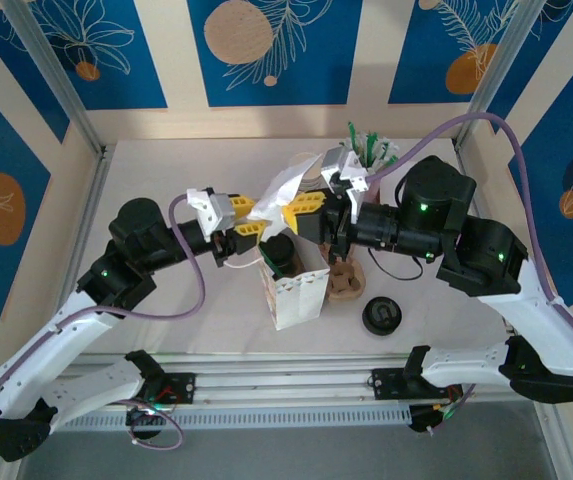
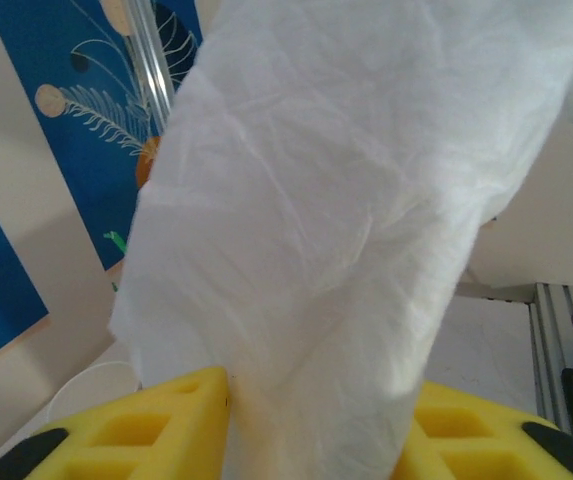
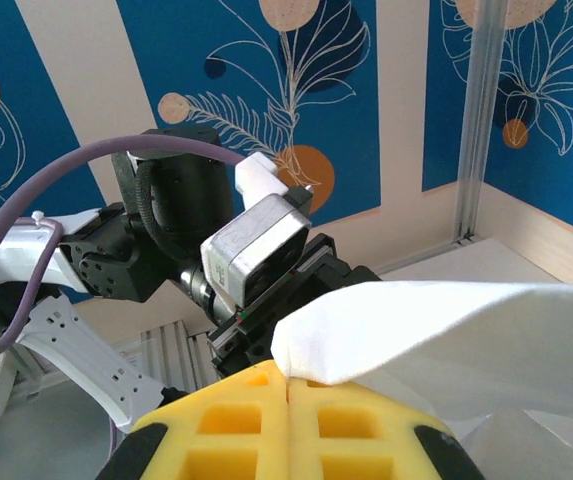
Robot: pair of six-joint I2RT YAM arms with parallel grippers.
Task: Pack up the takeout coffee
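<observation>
The takeout coffee [image 1: 278,255], a pale cup with a black lid, stands inside a white paper carrier [image 1: 301,298] at the table's centre. Above it both arms meet over a white napkin [image 1: 291,185]. My right gripper [image 1: 311,203] is shut, its yellow fingers pinching one folded corner of the napkin [image 3: 466,320] at their tips [image 3: 288,372]. My left gripper [image 1: 254,220] has its yellow fingers on both sides of the napkin [image 2: 336,220], closing on its bunched part [image 2: 316,385] with a fair gap between them. The napkin hides most of the left wrist view.
A brown cardboard cup holder lies right of the carrier, and a pile of black lids [image 1: 381,316] lies further right. Green stirrers [image 1: 371,150] stand at the back. The left arm's wrist [image 3: 256,250] faces the right gripper closely.
</observation>
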